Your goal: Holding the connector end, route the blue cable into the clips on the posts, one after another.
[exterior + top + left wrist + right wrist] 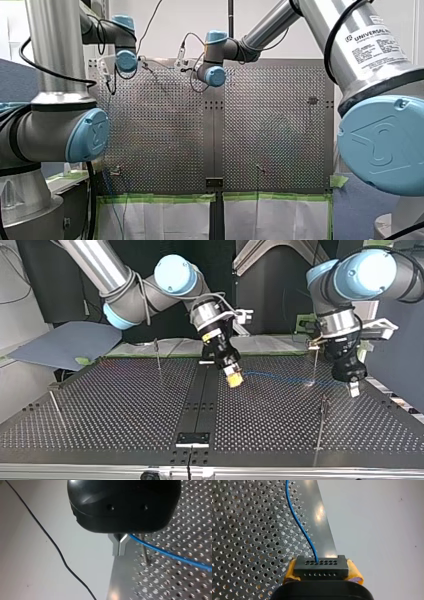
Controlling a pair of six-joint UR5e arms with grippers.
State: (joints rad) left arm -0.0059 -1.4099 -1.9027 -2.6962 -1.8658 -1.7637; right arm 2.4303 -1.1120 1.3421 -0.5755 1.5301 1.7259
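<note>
The black connector block (321, 567) sits clamped between the yellow pads (355, 572) of my right gripper (322, 573). The blue cable (299, 525) leaves its face and runs away over the perforated plate. In the top view my right gripper (233, 377) hovers over the table's middle, and the blue cable (285, 376) stretches across to my left gripper (354, 388) at the view's right. My left gripper (120, 547) has its metal fingers shut, with the blue cable (170, 555) coming out beside them. A thin post (145, 551) stands right behind them.
More thin posts stand on the table: one (322, 420) in front of my left gripper, one (316, 362) behind it, one (157, 354) at the far middle-left, one (55, 407) at the left edge. A black centre strip (200, 400) splits the plate.
</note>
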